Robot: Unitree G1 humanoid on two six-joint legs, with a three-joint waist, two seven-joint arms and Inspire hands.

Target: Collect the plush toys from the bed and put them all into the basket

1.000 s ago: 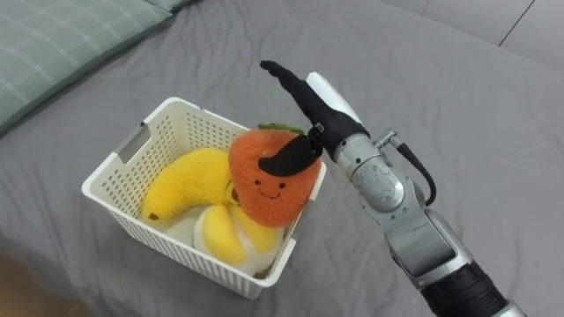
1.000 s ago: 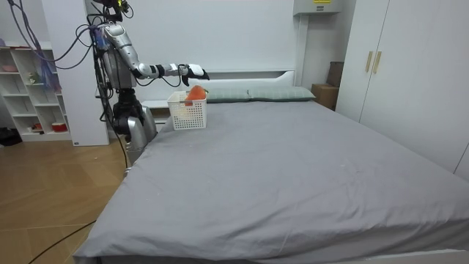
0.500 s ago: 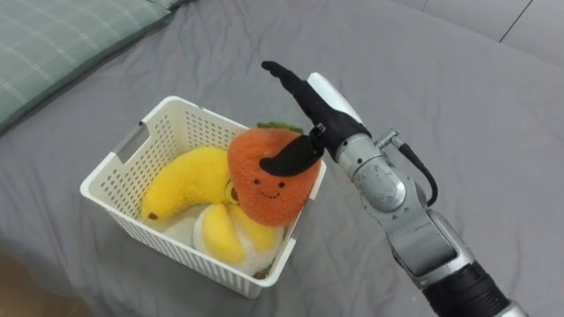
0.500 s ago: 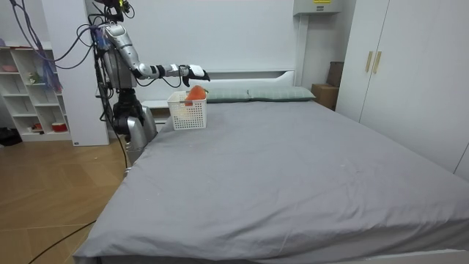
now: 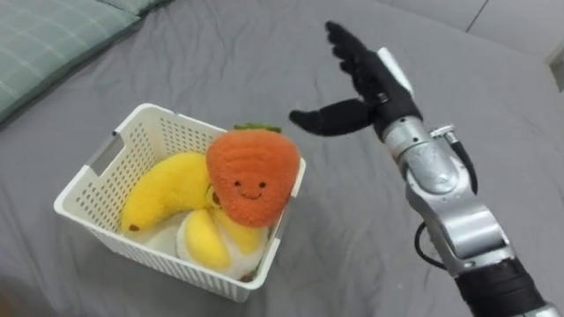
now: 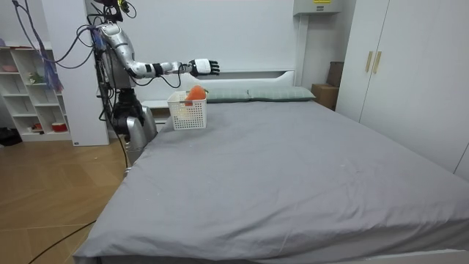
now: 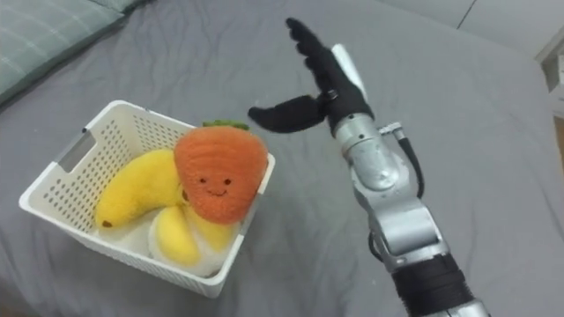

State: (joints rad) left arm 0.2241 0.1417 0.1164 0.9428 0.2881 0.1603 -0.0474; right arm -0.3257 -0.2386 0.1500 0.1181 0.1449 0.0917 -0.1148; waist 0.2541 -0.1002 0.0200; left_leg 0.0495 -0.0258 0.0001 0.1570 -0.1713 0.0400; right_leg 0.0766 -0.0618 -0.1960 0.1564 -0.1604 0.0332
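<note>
A white slatted basket (image 5: pixel 92 173) (image 7: pixel 58 168) (image 6: pixel 186 111) rests on the grey bed (image 5: pixel 352 255) near its head end. An orange plush strawberry with a smiling face (image 5: pixel 250 175) (image 7: pixel 218 169) sits on top, leaning on the basket's right rim. A yellow plush banana (image 5: pixel 163 187) (image 7: pixel 134 188) and a smaller yellow plush piece (image 5: pixel 204 240) lie beside and under it. My right hand (image 5: pixel 366 84) (image 7: pixel 322 75) (image 6: pixel 204 67) hovers open above the bed, up and to the right of the strawberry, touching nothing.
A green checked pillow (image 5: pixel 44 40) lies at the upper left, beyond the basket. In the room view I stand at the bed's head corner, with a white shelf unit (image 6: pixel 33 92) behind me and wardrobes (image 6: pixel 388 62) across the bed. Bare sheet spreads right of the basket.
My right hand moved away from the strawberry and rose up and to the right. The strawberry stays in the basket. The head camera has shifted a little.
</note>
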